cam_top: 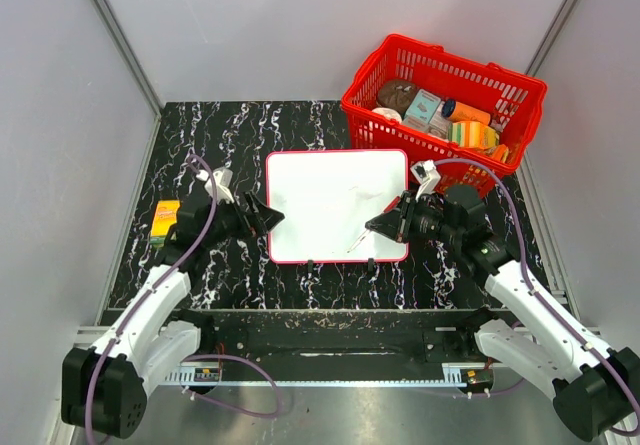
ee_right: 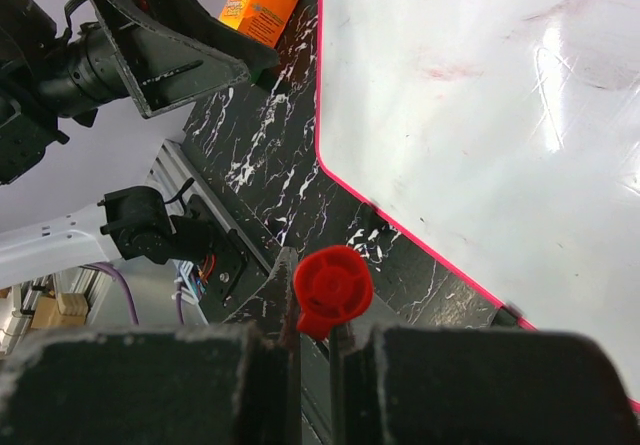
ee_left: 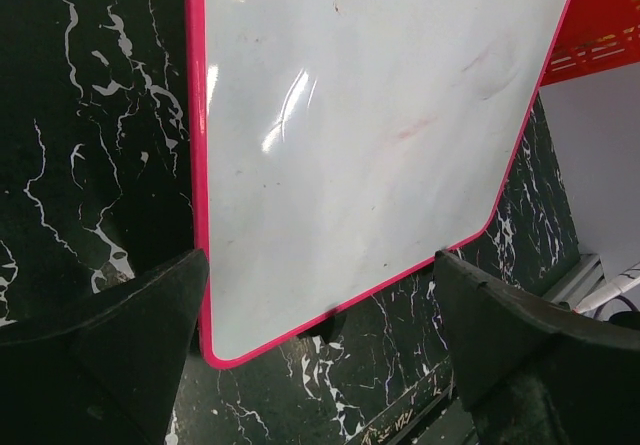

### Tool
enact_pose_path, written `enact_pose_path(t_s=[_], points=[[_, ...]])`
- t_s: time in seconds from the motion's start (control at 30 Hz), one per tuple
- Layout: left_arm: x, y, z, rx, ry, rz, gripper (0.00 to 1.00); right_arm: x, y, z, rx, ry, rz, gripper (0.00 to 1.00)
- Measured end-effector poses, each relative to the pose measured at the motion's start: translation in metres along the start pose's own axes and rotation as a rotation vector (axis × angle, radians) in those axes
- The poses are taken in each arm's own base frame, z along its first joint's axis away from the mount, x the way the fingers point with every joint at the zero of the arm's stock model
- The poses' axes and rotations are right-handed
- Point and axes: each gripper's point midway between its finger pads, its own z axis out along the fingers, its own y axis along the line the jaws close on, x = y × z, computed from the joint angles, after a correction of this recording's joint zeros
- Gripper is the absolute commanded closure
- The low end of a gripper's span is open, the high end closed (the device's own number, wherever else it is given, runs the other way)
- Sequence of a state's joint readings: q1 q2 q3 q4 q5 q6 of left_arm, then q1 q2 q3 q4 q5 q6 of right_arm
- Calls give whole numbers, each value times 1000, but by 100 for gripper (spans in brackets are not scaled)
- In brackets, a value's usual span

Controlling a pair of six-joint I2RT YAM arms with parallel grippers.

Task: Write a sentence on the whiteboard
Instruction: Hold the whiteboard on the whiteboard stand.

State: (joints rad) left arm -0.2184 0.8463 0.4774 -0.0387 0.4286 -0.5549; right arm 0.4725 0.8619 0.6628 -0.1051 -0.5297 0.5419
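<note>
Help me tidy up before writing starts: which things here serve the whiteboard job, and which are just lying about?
For the job: whiteboard; red marker, clamped in the right gripper; open left gripper at the board's edge.
Lying about: red basket holding packages; orange box.

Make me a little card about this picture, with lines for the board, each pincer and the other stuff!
whiteboard: flat in the middle of the table, thin red frame
writing: no words to read, only faint red smudges
left pincer: open, empty, at the board's left edge
right pincer: shut on a red marker, at the board's near right part
red basket: far right corner, packets inside
orange box: on the table, left of the left arm
</note>
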Motion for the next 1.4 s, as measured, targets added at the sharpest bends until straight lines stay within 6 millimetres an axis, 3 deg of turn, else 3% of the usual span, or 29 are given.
enact_pose_path(t_s=[0.43,0.87,1.17,1.4], points=[[-29,-5,0,-28,-62,53,1,-1,-3,-2,22,-11,-10,100],[-34,8,-8,-108,-92,84,1,0,-4,-2,24,-8,-11,100],[-37,2,25,-26,2,66,1,1,-6,-1,29,-1,-6,100],[-41,17,42,-28,5,62,1,1,-6,-1,29,-2,-6,100]])
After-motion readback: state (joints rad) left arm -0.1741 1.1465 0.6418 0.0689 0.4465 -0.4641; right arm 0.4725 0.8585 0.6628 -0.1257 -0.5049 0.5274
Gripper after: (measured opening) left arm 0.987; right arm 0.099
